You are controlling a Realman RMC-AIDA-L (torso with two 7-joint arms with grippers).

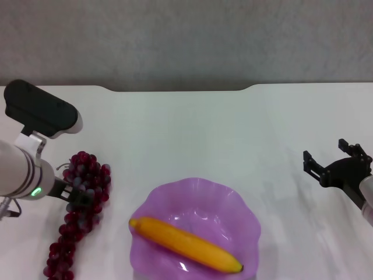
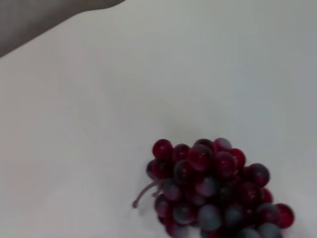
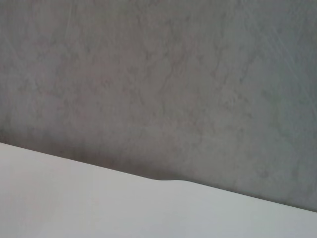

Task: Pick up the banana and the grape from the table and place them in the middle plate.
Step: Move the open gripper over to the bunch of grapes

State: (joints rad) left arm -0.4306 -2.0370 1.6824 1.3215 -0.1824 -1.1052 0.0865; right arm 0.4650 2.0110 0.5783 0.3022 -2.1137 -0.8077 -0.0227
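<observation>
One banana [image 1: 185, 244] lies diagonally inside the middle plate [image 1: 245, 219], which sits at the near centre of the white tabletop [image 1: 192, 134]. To the plate's left, apart from it, the grape [image 1: 81, 204] bunch rests on the tabletop; the left tool [image 1: 78, 195] sits over its middle, its opening impossible to judge. Well to the right, the right tool [image 1: 332, 160] hovers spread and empty.

The left tool [image 1: 78, 195] hovers above the grape [image 1: 81, 216] bunch, but the spread of its fingers cannot be read. Below the tool the bunch runs off the head view's lower edge, as does the middle plate [image 1: 245, 207].
</observation>
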